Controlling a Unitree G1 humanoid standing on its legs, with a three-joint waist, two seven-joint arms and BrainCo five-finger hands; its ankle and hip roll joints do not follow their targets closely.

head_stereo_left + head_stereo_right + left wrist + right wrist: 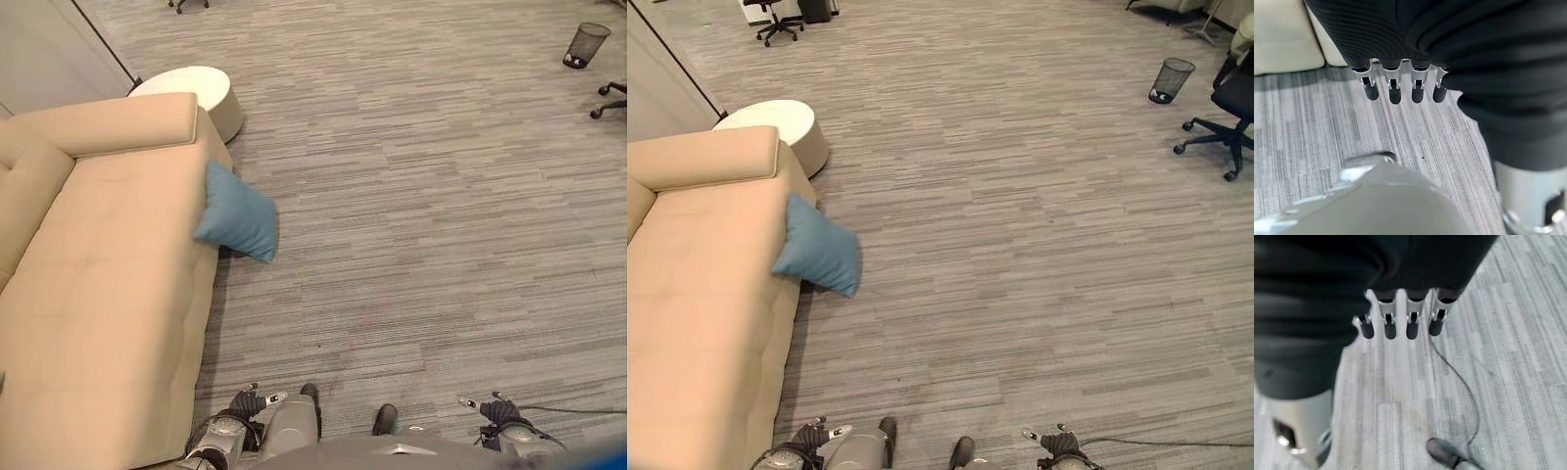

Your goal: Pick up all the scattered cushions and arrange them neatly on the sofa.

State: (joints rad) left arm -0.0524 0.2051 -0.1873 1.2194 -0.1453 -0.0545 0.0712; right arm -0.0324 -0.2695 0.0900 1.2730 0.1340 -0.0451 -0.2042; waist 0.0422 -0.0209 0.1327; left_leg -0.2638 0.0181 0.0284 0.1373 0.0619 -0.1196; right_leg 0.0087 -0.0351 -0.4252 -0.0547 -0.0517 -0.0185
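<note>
A blue cushion (237, 223) leans on the front edge of the beige sofa (98, 294), its lower corner hanging down toward the carpet. The sofa seat is bare, with one beige back bolster (108, 122) at its far end. My left hand (245, 403) hangs low by the sofa's near corner, well short of the cushion. Its fingers (1395, 90) are relaxed and hold nothing. My right hand (500, 409) hangs over the carpet on the other side, its fingers (1400, 323) straight and holding nothing.
A round white side table (201, 93) stands behind the sofa's far end. A black wire bin (586, 44) and an office chair (1229, 98) stand at the far right, another chair (774, 20) at the back. Grey carpet spreads right of the sofa.
</note>
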